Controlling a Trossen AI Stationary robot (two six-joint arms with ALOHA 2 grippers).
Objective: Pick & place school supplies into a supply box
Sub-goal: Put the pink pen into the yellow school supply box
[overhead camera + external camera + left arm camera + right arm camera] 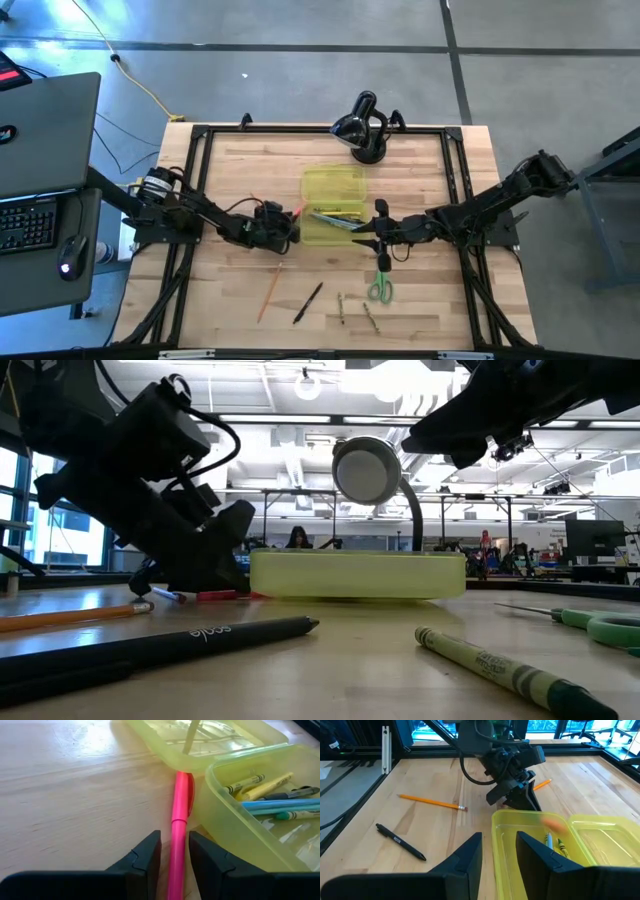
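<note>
Left tool [172,862] is pitched low to the worktop [240,180] beside the supply box [333,205], open around a pink pen [178,825]. Right tool [497,857] is held above the box's near wall, parted narrowly, nothing gripped.

Grey concrete floor [300,25] around the table, crossed by dark seams and a yellow cable [130,70]. At the left, a grey desk [50,120] bearing a keyboard [28,222] and mouse [68,255]. Light wood tabletop [230,170] inside a black frame [195,160]. Beyond, a wide open hall: white ceiling with ducts and round lamps [308,386], windows [60,530] far left, monitors [595,540] at right, a seated person [298,538] in the distance.
</note>
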